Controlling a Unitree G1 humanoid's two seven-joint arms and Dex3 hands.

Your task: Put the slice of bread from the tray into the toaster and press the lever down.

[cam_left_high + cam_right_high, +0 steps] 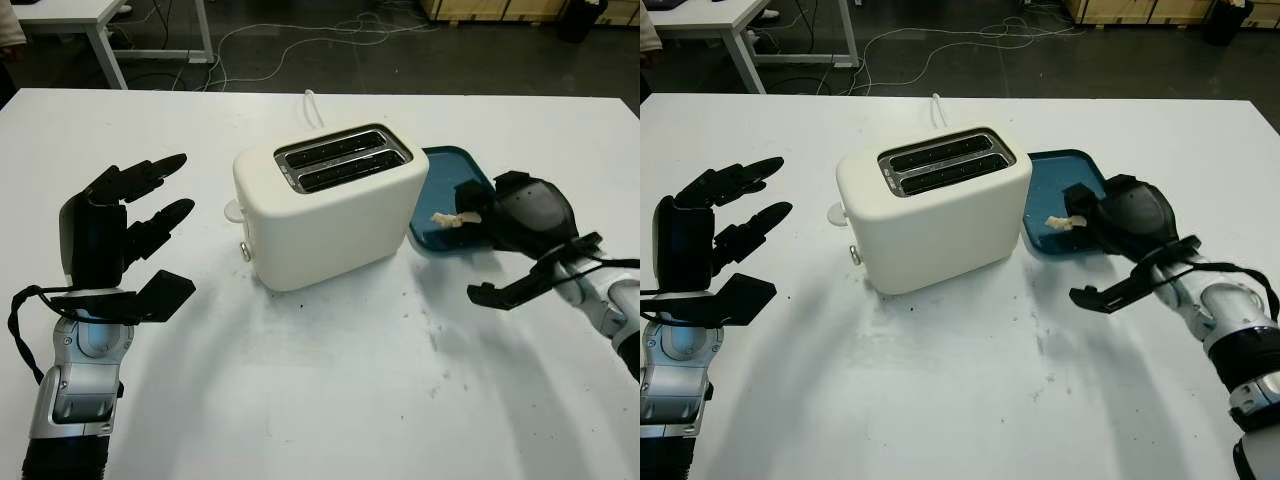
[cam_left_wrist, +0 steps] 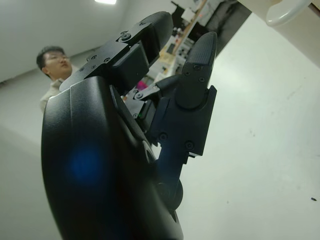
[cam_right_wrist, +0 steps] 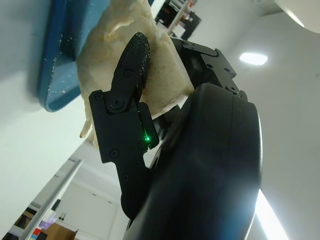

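Gripping: the right hand (image 1: 1110,225) has its fingers closed on the slice of bread (image 3: 155,75), at the near edge of the tray (image 1: 1060,185).
Bread: pale and ragged at its edge; a corner of it (image 1: 445,218) sticks out from the right hand toward the toaster. In the right wrist view a black finger (image 3: 131,65) lies across its face.
Tray: blue, on the table (image 1: 350,380) just to the right of the toaster (image 1: 330,205), with crumbs along its rim (image 3: 52,75).
Toaster: cream, upright at the middle of the table, set at an angle. Both slots (image 1: 342,158) face up and hold nothing.
Lever: a pale tab (image 1: 233,210) on the toaster's left end, seen close in the left wrist view (image 2: 285,10).
Left hand: open (image 1: 125,235), raised above the table well to the left of the toaster, touching nothing.
Cord: white (image 1: 313,105), running from behind the toaster toward the table's far edge.
Surroundings: a person (image 2: 52,70) stands in the background of the left wrist view.
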